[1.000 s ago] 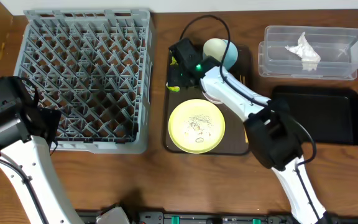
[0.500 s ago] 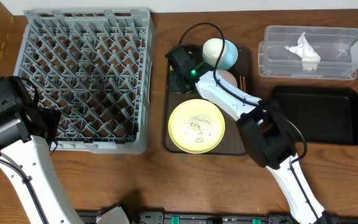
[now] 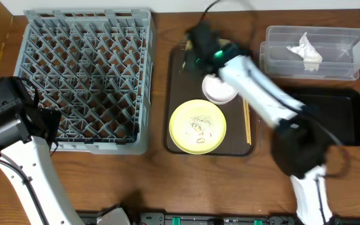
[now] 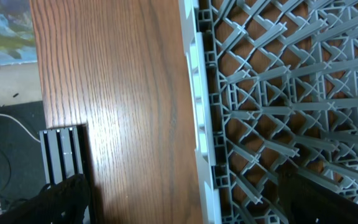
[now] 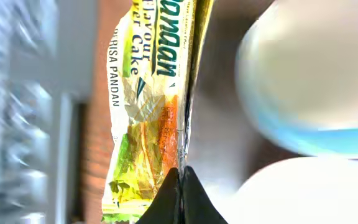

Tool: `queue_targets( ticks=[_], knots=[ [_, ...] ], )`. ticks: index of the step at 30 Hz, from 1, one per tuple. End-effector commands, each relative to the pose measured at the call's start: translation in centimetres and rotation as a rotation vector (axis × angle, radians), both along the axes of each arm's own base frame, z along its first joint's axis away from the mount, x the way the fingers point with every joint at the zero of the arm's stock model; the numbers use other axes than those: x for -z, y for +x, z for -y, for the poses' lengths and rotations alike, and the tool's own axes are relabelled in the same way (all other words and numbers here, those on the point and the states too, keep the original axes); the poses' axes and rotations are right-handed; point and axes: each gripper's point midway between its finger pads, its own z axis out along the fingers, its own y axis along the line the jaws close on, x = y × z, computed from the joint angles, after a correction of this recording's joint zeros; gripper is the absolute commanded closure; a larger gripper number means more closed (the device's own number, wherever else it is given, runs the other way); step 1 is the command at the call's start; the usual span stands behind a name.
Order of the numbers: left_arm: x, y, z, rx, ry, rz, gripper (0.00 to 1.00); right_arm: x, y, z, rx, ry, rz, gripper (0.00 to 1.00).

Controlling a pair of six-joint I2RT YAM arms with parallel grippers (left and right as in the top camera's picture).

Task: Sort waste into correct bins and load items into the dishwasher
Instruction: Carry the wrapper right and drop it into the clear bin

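Snack wrapper (image 5: pixel 148 124): yellow-green, pinched at one edge by the right gripper (image 5: pixel 180 186), jaws closed tight on the film. It hangs over the far left part of the brown serving tray (image 3: pixel 179 75); the overhead view is blurred there, so I can't tell if it is fully clear of the tray. Just right of it in the wrist view are the light blue bowl (image 5: pixel 328 134) and, nearer, the white bowl (image 3: pixel 219 89).

Further out on the same tray are the pale yellow plate (image 3: pixel 183 134) with food grains (image 3: pixel 200 124) on it, and the chopsticks (image 3: pixel 247 122) along the right edge.

Far right: the clear tub (image 3: pixel 349 62) already holds the crumpled napkin (image 3: pixel 305 50). The black tray (image 3: pixel 330 115) looks bare.

Left side: the dish rack (image 3: pixel 83 81) has nothing loaded. The left gripper (image 4: pixel 188 199) is spread wide, holding nothing, at the rack's near left edge above the table (image 4: pixel 117 93).

Progress looks early. Napkin binned, wrapper in hand but not dropped. Grains, plate, both bowls and chopsticks remain.
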Motion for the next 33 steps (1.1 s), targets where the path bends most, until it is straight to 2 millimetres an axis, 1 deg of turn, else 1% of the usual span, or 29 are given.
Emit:
queue_targets(
  ticks=[1, 2, 3, 4, 6, 8, 11, 12, 15, 18, 19, 20, 21, 22, 23, 24, 25, 27, 30, 31, 33],
  knots=[
    [-0.5, -0.2, -0.2, -0.013, 0.014, 0.010, 0.02, -9.0, 1.8, 7.4, 0.180, -0.070, 0.185, 0.99],
    [-0.5, -0.2, -0.2, -0.013, 0.015, 0.010, 0.02, -10.0, 1.8, 9.7, 0.234, -0.108, 0.199, 0.98],
    [-0.5, -0.2, -0.2, -0.013, 0.014, 0.010, 0.02, -10.6, 1.8, 11.2, 0.268, -0.131, 0.206, 0.98],
    [-0.5, -0.2, -0.2, -0.013, 0.014, 0.010, 0.02, -11.2, 1.8, 13.3, 0.314, -0.165, 0.211, 0.98],
    [-0.5, -0.2, -0.2, -0.013, 0.015, 0.010, 0.02, -11.6, 1.9, 17.2, 0.406, -0.216, 0.205, 0.98],
    [-0.5, -0.2, -0.2, -0.013, 0.014, 0.010, 0.02, -11.2, 1.9, 20.3, 0.503, -0.217, 0.169, 0.98],
    [-0.5, -0.2, -0.2, -0.013, 0.015, 0.010, 0.02, -9.7, 1.9, 25.4, 0.675, -0.183, 0.095, 0.98],
    [-0.5, -0.2, -0.2, -0.013, 0.014, 0.010, 0.02, -8.9, 2.0, 27.9, 0.760, -0.158, 0.067, 0.98],
    [-0.5, -0.2, -0.2, -0.013, 0.015, 0.010, 0.02, -7.5, 2.7, 31.3, 0.845, -0.115, 0.029, 0.98],
    [-0.5, -0.2, -0.2, -0.013, 0.015, 0.010, 0.02, -6.2, 3.1, 33.7, 0.882, -0.085, -0.005, 0.98],
    [-0.5, -0.2, -0.2, -0.013, 0.014, 0.010, 0.02, -5.4, 3.3, 34.7, 0.895, -0.068, -0.025, 0.97],
    [-0.5, -0.2, -0.2, -0.013, 0.015, 0.011, 0.02, -4.6, 3.4, 35.5, 0.910, -0.051, -0.048, 0.86],
    [-0.5, -0.2, -0.2, -0.013, 0.015, 0.010, 0.02, -4.0, 3.4, 35.9, 0.916, -0.037, -0.062, 0.74],
    [-0.5, -0.2, -0.2, -0.013, 0.015, 0.010, 0.02, -3.5, 3.6, 36.0, 0.912, -0.016, -0.079, 0.56],
    [-0.5, -0.2, -0.2, -0.013, 0.014, 0.010, 0.02, -3.0, 3.7, 36.1, 0.904, -0.005, -0.093, 0.44],
    [-0.5, -0.2, -0.2, -0.013, 0.014, 0.010, 0.02, -2.9, 3.7, 36.0, 0.879, 0.001, -0.103, 0.39],
    [-0.5, -0.2, -0.2, -0.013, 0.015, 0.010, 0.02, -2.8, 3.7, 36.0, 0.861, 0.000, -0.107, 0.37],
    [-0.5, -0.2, -0.2, -0.013, 0.015, 0.010, 0.02, -2.7, 3.7, 35.5, 0.802, -0.005, -0.113, 0.30],
    [-0.5, -0.2, -0.2, -0.013, 0.015, 0.010, 0.02, -3.6, 3.7, 34.6, 0.738, 0.008, -0.105, 0.21],
    [-0.5, -0.2, -0.2, -0.013, 0.015, 0.011, 0.02, -3.9, 3.7, 34.1, 0.705, 0.020, -0.103, 0.18],
    [-0.5, -0.2, -0.2, -0.013, 0.015, 0.010, 0.02, -4.9, 3.9, 32.0, 0.578, 0.076, -0.095, 0.05]
  ],
)
